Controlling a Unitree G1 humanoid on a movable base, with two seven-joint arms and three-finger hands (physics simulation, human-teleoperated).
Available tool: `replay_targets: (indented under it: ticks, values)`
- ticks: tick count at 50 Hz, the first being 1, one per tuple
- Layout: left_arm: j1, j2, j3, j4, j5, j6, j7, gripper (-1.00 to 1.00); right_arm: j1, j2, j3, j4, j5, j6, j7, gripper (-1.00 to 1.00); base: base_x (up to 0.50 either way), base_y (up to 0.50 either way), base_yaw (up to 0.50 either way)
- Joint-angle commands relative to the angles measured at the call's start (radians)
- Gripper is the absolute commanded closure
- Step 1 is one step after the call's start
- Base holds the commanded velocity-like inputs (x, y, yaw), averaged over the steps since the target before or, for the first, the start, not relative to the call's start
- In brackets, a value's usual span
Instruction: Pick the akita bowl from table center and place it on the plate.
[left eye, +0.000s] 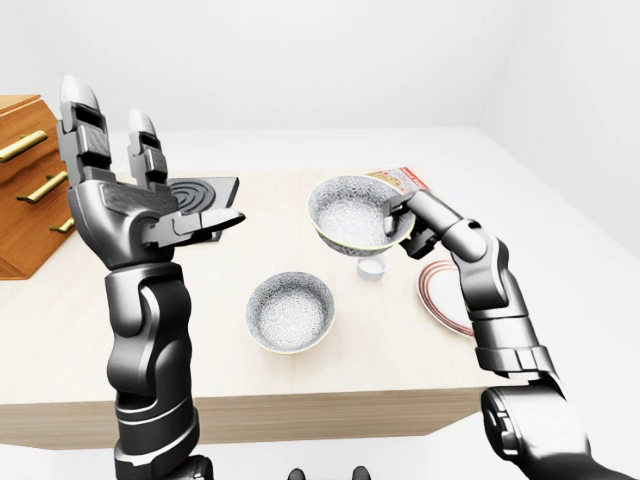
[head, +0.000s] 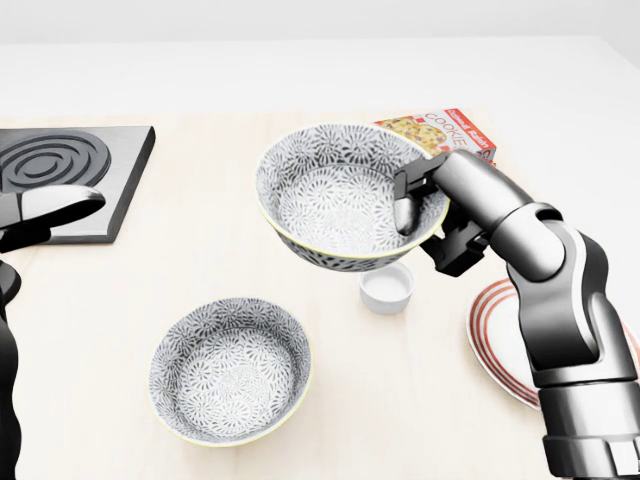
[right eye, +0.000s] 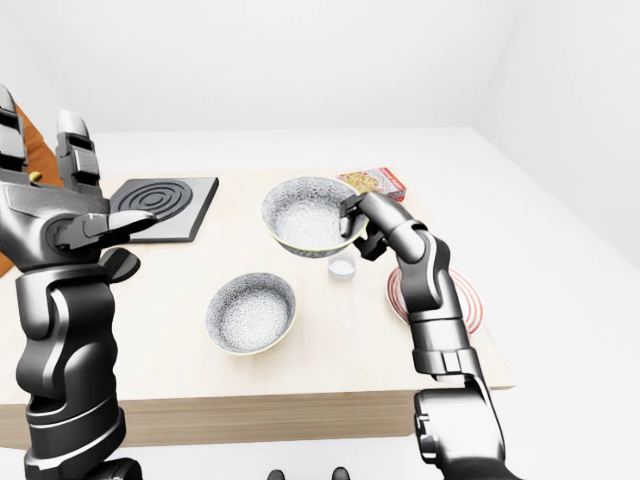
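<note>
My right hand (head: 424, 214) is shut on the rim of a grey patterned akita bowl (head: 330, 205); one finger (head: 405, 212) is inside the rim and the rest are outside. The bowl hangs tilted above the table, over a small white cup (head: 386, 289). The red-rimmed plate (head: 495, 340) lies on the table to the lower right, partly hidden by my right forearm. A second, similar patterned bowl (head: 230, 368) rests on the table at lower left in the head view. My left hand (left eye: 150, 170) is raised at the left, open and holding nothing.
A black stove plate (head: 60, 165) lies at the table's upper left, and a cookie box (head: 445, 130) lies beyond the held bowl. A wooden drawer cabinet (left eye: 25, 180) stands left of the wooden table (head: 200, 270). The table's near edge (left eye: 300, 415) runs along the bottom of the left-eye view.
</note>
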Motion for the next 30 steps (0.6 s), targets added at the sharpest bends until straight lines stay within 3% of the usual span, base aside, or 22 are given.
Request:
replay_targets:
  ticks: [1,11,30]
  values:
    - [0.013,0.007,-0.003,0.008,-0.022,0.000,0.010,-1.00,0.134,-0.059,-0.076,-0.193,0.102,0.000,0.002,1.00,0.00,0.00,0.00]
    - [0.013,0.008,-0.013,0.050,0.023,0.000,-0.025,-1.00,0.253,-0.096,-0.142,-0.274,0.125,0.000,0.004,1.00,0.00,0.00,0.00]
    - [0.021,-0.015,-0.029,0.071,0.086,0.000,-0.068,-1.00,0.336,-0.141,-0.207,-0.213,0.145,0.000,-0.068,1.00,0.00,0.00,0.00]
